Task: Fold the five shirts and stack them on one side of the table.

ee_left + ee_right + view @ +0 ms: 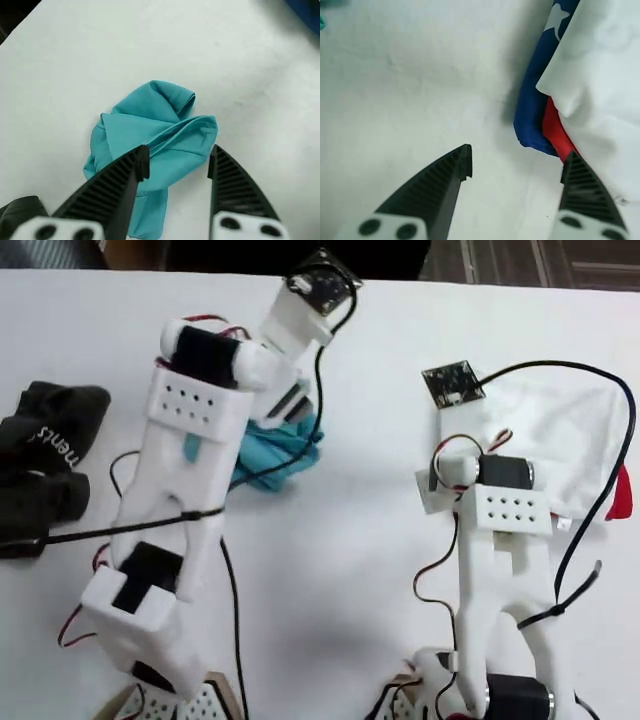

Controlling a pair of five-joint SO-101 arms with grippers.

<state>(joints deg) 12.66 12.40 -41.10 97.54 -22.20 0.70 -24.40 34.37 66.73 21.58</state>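
**Left hand (180,155) spread apart over the bunched teal shirt (150,135): multi-layer grab likely.**
The shirt lies crumpled on the tabletop (75,60), directly below the hand. Closing here would probably pinch several folds and lift a lump. The right hand (518,152), also apart, sits just beside the white shirt (600,75) and could snag its edge.

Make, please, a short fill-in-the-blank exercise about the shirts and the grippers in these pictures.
The crumpled shirt under the left gripper is ____ in colour.
The upper shirt, lying on the blue and red shirt, is ____.
Of the two arms, the black shirt lies nearer the ____ one.
The right gripper stands with jaws ____.
Missing words: teal, white, left, open.
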